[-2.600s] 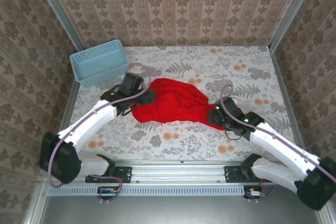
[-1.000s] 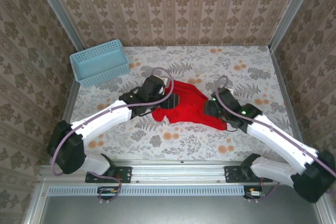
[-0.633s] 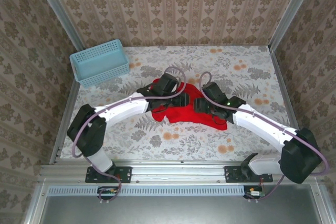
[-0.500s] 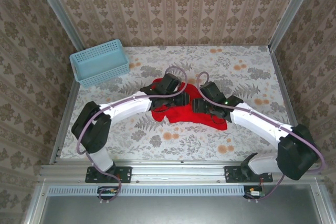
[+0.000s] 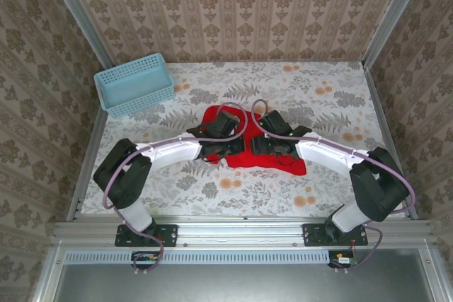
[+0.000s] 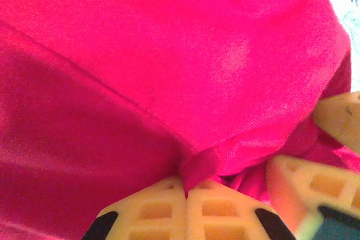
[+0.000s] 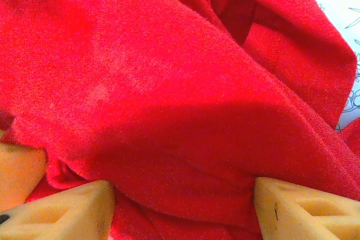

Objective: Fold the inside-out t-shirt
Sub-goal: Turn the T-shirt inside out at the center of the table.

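Observation:
The inside-out t-shirt (image 5: 245, 156) is a bright red heap bunched at the middle of the table, partly hidden under both wrists. My left gripper (image 5: 231, 146) sits on its left part and my right gripper (image 5: 261, 145) on its right part, almost touching each other. In the left wrist view the left gripper (image 6: 187, 190) is shut on a small pinch of red t-shirt (image 6: 169, 54) cloth. In the right wrist view the right gripper (image 7: 183, 209) stands open, its fingers (image 7: 298, 206) wide apart with a fold of the t-shirt (image 7: 169, 82) bulging between them. No neck tag shows.
A light blue plastic basket (image 5: 134, 84) stands at the back left of the floral table (image 5: 333, 97). Patterned walls (image 5: 233, 5) close in the back and both sides. A metal rail (image 5: 241, 225) runs along the near edge by the arm bases.
Both grippers have moved inward from the shirt's two sides to its middle, drawing the left part of the crumpled cloth in a little. The grippers now nearly touch.

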{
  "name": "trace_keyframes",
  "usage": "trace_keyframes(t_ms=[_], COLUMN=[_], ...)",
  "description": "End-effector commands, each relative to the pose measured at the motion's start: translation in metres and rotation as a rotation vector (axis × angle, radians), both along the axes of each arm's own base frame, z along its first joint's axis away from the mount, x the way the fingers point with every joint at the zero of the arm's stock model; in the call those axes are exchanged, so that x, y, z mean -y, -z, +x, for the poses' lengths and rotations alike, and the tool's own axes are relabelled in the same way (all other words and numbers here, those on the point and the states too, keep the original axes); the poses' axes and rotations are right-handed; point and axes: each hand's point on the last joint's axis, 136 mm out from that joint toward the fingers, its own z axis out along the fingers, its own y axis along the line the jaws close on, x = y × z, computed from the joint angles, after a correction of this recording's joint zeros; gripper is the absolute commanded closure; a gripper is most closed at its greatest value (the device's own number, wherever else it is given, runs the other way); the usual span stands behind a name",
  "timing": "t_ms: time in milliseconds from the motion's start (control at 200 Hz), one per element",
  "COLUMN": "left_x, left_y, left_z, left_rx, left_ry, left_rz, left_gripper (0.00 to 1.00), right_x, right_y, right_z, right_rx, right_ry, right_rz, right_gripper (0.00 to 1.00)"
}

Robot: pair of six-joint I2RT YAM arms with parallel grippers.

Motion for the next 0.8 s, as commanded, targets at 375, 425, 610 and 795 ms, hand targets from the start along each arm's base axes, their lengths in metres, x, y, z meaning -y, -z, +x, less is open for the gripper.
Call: trace_keyframes(t_ms=[375, 425, 610, 795], left_x=[-0.010, -0.016, -0.046, -0.075], left_y=[-0.049, -0.043, -0.007, 0.006], left_z=[-0.049, -0.050, -0.043, -0.016], left_rx=[0.226, 0.225, 0.181, 0.179], left_ry=[0.192, 0.189, 0.154, 0.048], left_rz=[-0.203, -0.184, -0.033, 0.123], left_gripper=[1.00, 1.00, 1.00, 0.99], right_x=[-0.005, -0.003, -0.015, -0.028], right_y=[-0.030, -0.039, -0.062, -0.058], right_z=[0.003, -0.002, -0.026, -0.053], right_rx=[0.018, 0.032, 0.030, -0.009], right_ry=[-0.040, -0.036, -0.080, -0.111], right_rz=[0.056, 0.084, 0.237, 0.349], right_gripper=[1.00, 1.00, 1.00, 1.00])
